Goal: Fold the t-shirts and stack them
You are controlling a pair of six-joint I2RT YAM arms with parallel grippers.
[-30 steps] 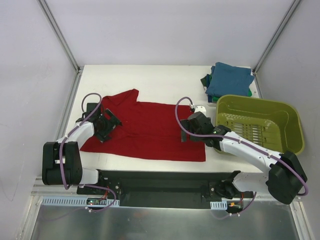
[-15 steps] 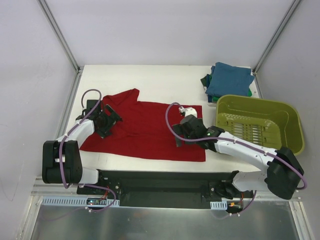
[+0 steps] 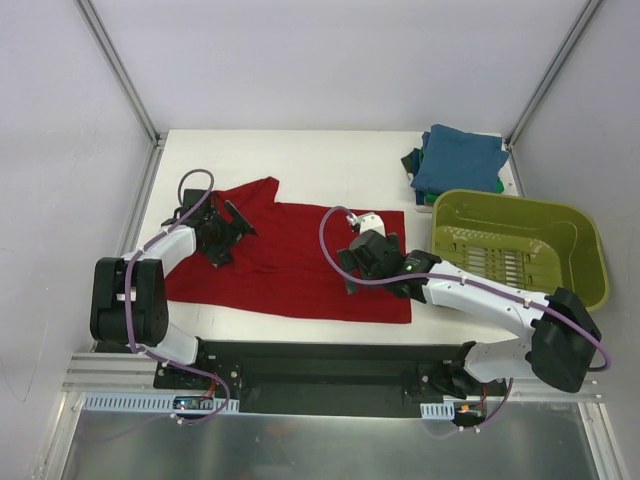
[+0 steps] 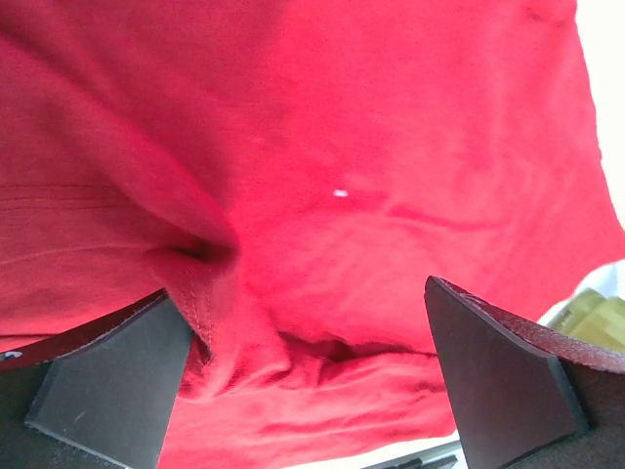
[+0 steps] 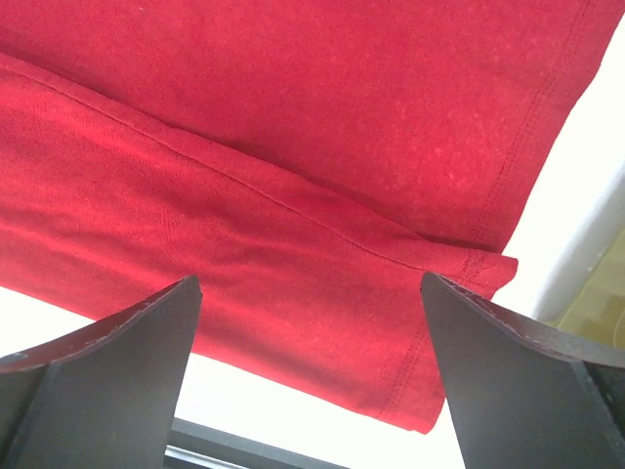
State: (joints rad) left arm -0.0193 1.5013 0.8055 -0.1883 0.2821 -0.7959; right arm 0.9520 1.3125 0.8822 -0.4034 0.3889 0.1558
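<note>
The dark red t-shirt (image 3: 290, 262) lies spread on the white table. It fills the left wrist view (image 4: 391, 147) and the right wrist view (image 5: 293, 127). My left gripper (image 3: 226, 232) is open above the shirt's left part, its jaws wide over wrinkled cloth (image 4: 303, 391). My right gripper (image 3: 356, 266) is open above the shirt's right part, near its hemmed corner (image 5: 469, 269). Neither holds anything. A folded teal-blue shirt (image 3: 458, 160) tops a stack at the back right, with a green one (image 3: 412, 160) under it.
An olive-green plastic basket (image 3: 590, 262) stands at the right, beside the right arm. The table's front edge and a black rail (image 3: 330, 360) run just below the shirt. Metal frame posts stand at the back corners.
My left gripper has moved back and to the right over the shirt. My right gripper has moved left, further over the shirt's middle. The shirt lies about as before.
</note>
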